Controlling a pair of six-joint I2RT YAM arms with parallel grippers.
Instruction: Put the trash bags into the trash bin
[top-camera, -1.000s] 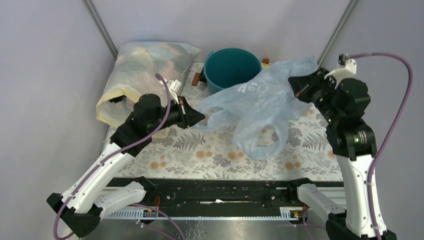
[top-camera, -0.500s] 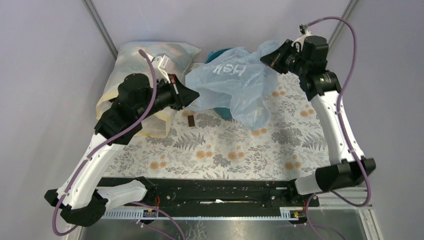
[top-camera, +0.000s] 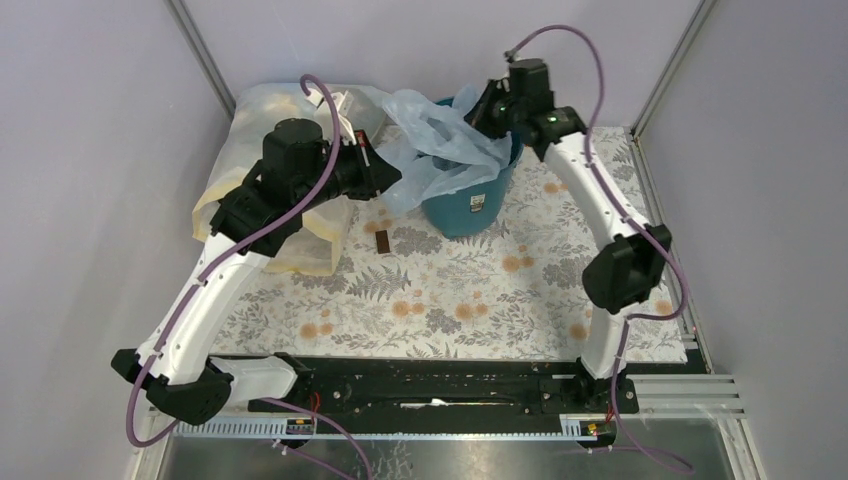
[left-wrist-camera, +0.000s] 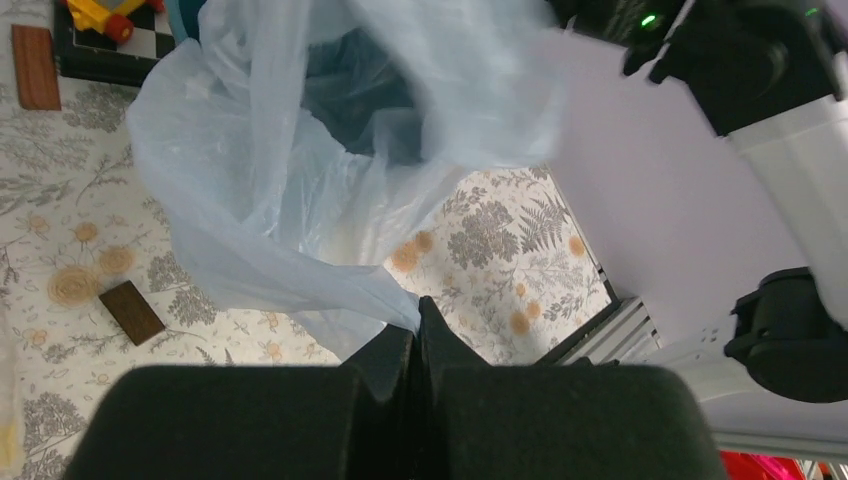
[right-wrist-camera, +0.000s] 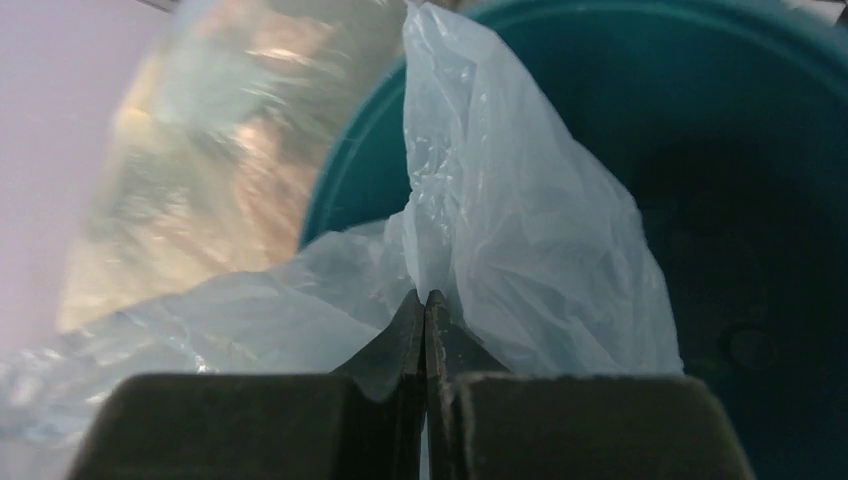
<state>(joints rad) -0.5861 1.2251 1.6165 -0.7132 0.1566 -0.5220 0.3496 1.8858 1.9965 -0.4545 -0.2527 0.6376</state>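
Observation:
The pale blue trash bag (top-camera: 440, 150) hangs stretched between my two grippers, draped over the mouth and left rim of the teal trash bin (top-camera: 470, 205). To the left of the bin, my left gripper (top-camera: 392, 178) is shut on the bag's lower corner (left-wrist-camera: 330, 290). Over the bin's far rim, my right gripper (top-camera: 480, 108) is shut on a fold of the bag (right-wrist-camera: 500, 230), with the bin's dark inside (right-wrist-camera: 740, 200) below it. In the left wrist view the bag (left-wrist-camera: 300, 180) covers most of the bin.
A large yellowish clear sack (top-camera: 270, 200) with colourful contents lies at the back left, under my left arm. A small brown block (top-camera: 382, 242) lies on the floral cloth (top-camera: 450, 300) before the bin. A toy on a black tile (left-wrist-camera: 100, 30) sits behind the bin.
Both arms have carried the bag back, the right one also left and down, from the cloth's middle to over the bin. The bag has bunched together and now hangs into the bin's mouth.

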